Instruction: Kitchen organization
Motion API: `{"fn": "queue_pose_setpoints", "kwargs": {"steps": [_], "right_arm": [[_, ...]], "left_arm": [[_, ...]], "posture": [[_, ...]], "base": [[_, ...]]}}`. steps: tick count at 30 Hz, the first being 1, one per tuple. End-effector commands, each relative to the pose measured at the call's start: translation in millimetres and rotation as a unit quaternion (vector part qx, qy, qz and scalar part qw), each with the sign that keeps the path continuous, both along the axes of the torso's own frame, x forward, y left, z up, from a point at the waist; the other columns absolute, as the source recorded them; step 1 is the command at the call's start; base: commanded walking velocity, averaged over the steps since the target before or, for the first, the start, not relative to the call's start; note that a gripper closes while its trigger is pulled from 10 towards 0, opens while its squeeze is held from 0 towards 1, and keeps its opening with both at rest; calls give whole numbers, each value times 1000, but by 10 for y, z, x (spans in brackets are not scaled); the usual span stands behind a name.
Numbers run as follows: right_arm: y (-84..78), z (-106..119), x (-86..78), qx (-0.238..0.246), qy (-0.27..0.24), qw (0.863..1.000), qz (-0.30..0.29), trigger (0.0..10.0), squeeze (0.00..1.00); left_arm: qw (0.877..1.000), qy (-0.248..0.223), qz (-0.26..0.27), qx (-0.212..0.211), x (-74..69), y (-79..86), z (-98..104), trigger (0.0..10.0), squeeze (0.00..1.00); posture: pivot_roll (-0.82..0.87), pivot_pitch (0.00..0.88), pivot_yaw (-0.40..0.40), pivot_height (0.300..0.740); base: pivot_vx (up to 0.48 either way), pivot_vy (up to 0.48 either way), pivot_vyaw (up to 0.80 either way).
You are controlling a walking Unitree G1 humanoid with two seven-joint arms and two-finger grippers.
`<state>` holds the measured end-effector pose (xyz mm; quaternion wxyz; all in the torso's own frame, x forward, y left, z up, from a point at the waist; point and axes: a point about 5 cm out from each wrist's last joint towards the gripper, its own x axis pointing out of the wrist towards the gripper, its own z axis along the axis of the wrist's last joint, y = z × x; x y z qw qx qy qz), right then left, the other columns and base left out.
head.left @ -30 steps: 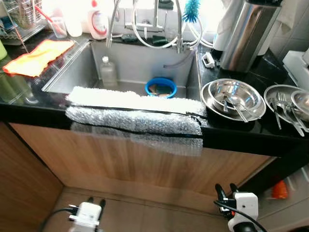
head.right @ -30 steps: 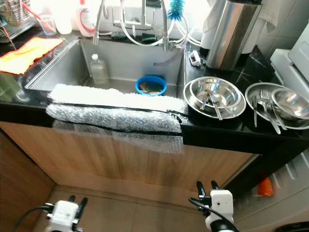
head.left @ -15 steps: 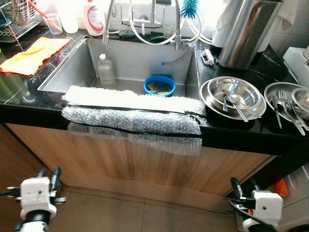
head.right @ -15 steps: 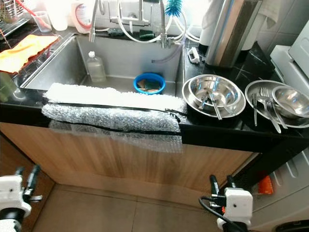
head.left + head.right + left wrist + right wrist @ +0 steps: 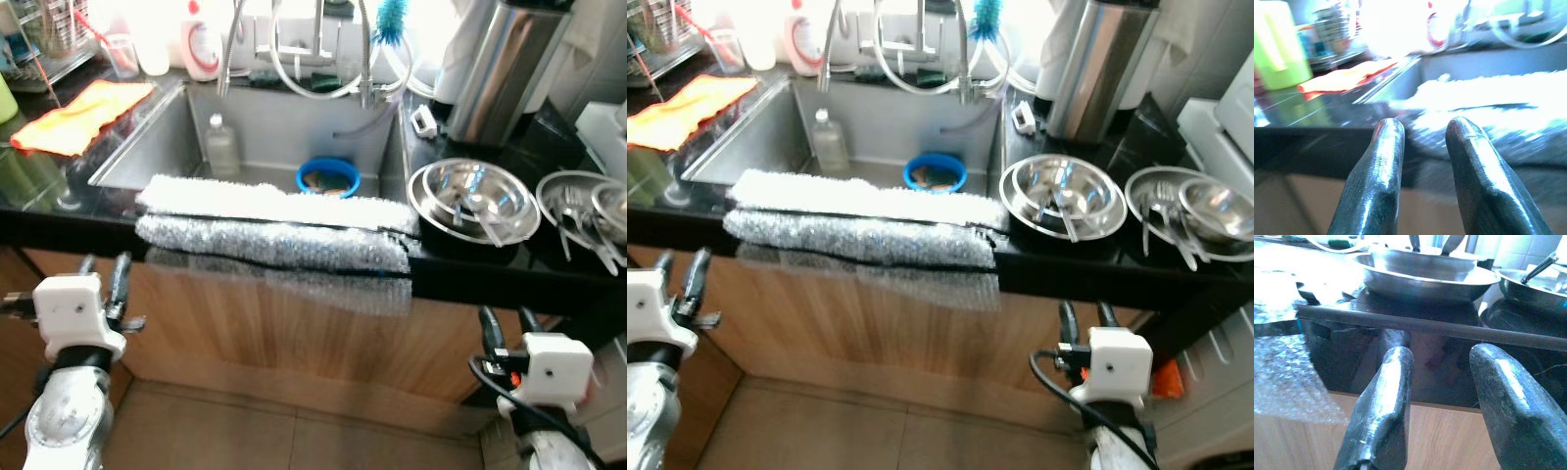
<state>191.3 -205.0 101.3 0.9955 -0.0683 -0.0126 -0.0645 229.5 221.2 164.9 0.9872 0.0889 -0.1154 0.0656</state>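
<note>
Two steel bowls [image 5: 473,200] sit nested on the black countertop [image 5: 490,264] just right of the sink [image 5: 265,132], with utensils resting inside the upper one. Further right lies a steel plate [image 5: 1156,201] carrying forks and a second bowl. Inside the sink are a blue bowl [image 5: 327,178] and a clear bottle [image 5: 220,145]. White padding with bubble wrap [image 5: 274,230] covers the sink's front edge. An orange cloth [image 5: 83,116] lies on the counter to the left.

Left gripper [image 5: 102,279] is raised before the wooden cabinet front, below the counter edge, fingers slightly parted and empty. Right gripper [image 5: 506,326] is held below the counter edge under the nested bowls, fingers apart, holding nothing.
</note>
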Motion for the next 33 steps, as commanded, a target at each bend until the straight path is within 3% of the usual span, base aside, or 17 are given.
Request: {"fn": "queue_pose_setpoints", "kwargs": {"steps": [1, 7, 11, 13, 18, 33], "right_arm": [[5, 21, 28, 3, 1, 1000, -7, 10000, 0], [57, 64, 239, 35, -16, 999, -11, 10000, 0], [73, 78, 274, 26, -18, 999, -5, 10000, 0], [77, 107, 377, 33, -28, 999, -4, 10000, 0], [119, 100, 496, 33, -31, 999, 14, 10000, 0], [147, 211, 693, 15, -61, 998, 21, 10000, 0]], "left_arm": [[1000, 8, -13, -1, 19, -61, 7, 10000, 0], [999, 10, -42, -2, 182, -164, 6, 10000, 0], [999, 12, -47, 4, 223, -184, 14, 10000, 0], [998, 15, -63, -1, 281, -242, -9, 10000, 0], [996, 24, -86, 0, 259, -353, -82, 10000, 0], [995, 16, -94, -2, 315, -374, -66, 10000, 0]], "posture": [[-49, 0, -11, 740], [-56, 13, -10, 740], [-57, 15, -10, 740], [-69, 28, -5, 740], [-59, 9, -9, 740], [-47, 0, -14, 740]], "base": [[0, 0, 0], [0, 0, 0], [0, 0, 0], [0, 0, 0], [0, 0, 0], [0, 0, 0]]}}
